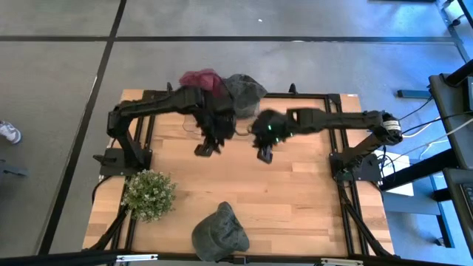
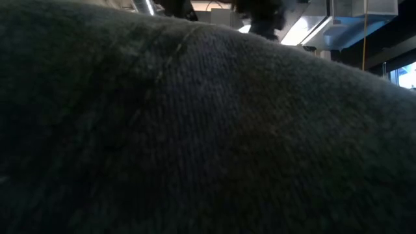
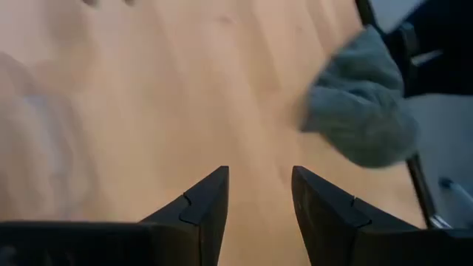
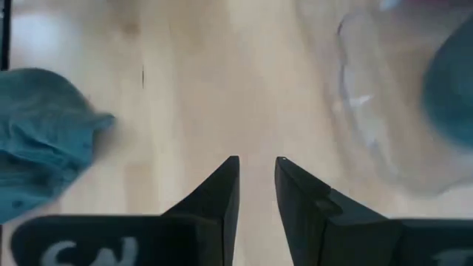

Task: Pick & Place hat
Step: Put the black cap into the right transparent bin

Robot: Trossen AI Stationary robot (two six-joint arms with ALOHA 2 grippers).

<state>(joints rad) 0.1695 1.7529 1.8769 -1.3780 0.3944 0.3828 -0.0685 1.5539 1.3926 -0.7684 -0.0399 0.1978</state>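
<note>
As it lies flat — grey hat (image 1: 219, 232) | brim end toward table's near edge

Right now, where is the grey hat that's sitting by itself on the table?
In the high view, the grey hat lies at the table's near edge, just right of the little plant, well away from both arms.

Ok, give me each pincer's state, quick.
Left pincer: open, empty, above bare table.
Right pincer: slightly open, empty.
</note>
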